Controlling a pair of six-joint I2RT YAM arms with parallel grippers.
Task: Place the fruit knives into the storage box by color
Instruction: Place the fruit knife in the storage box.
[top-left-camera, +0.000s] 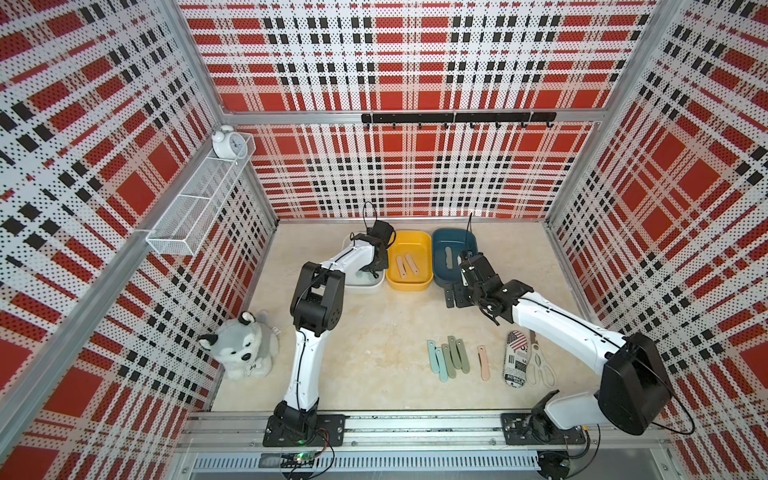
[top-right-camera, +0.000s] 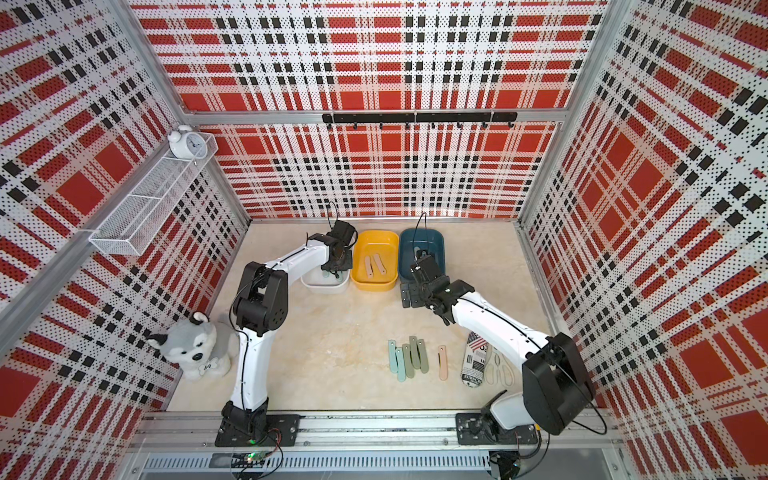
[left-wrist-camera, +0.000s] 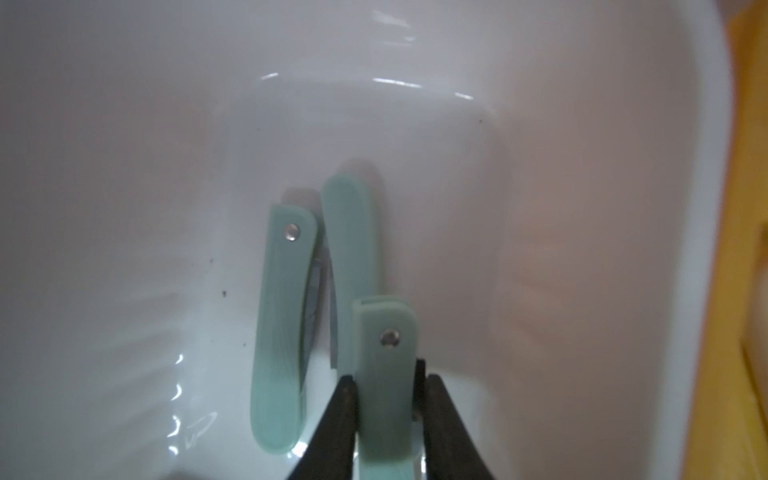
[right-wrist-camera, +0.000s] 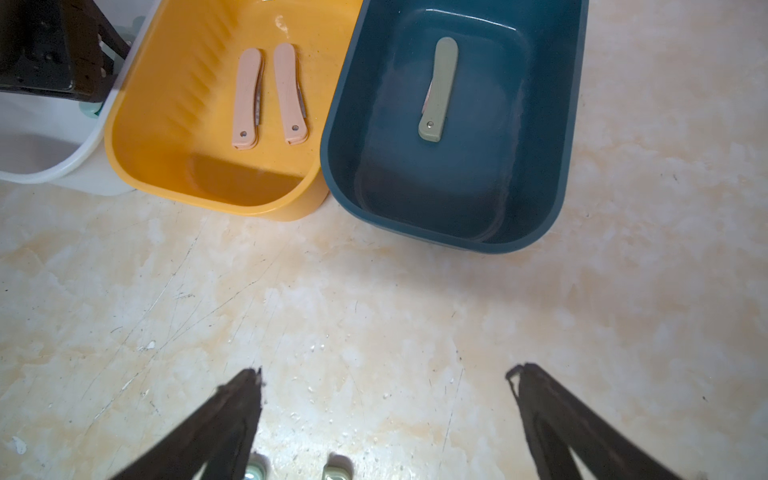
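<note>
Marbled beige counter (top-left-camera: 374, 324) carries a row of glossy, round-cornered plastic: white box (left-wrist-camera: 166, 145), yellow box (right-wrist-camera: 137, 137) (two peach knives (right-wrist-camera: 247, 97)), blue box (right-wrist-camera: 548, 174) (one sage knife (right-wrist-camera: 438, 89)). My right hand (right-wrist-camera: 384, 372) hangs spread wide, empty, before the blue box. My left hand (left-wrist-camera: 388, 380), inside the white box, clenches a slim mint knife (left-wrist-camera: 384, 332) beside two others (left-wrist-camera: 278, 332). Loose knives (top-left-camera: 453, 355) lie nearer me.

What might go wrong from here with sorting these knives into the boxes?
The left gripper holds a mint knife low in the white box, close to two mint knives; released, it may land across them. On the table, the mint and sage knives lie packed together, so the open right gripper might grab two or mix colours.
</note>
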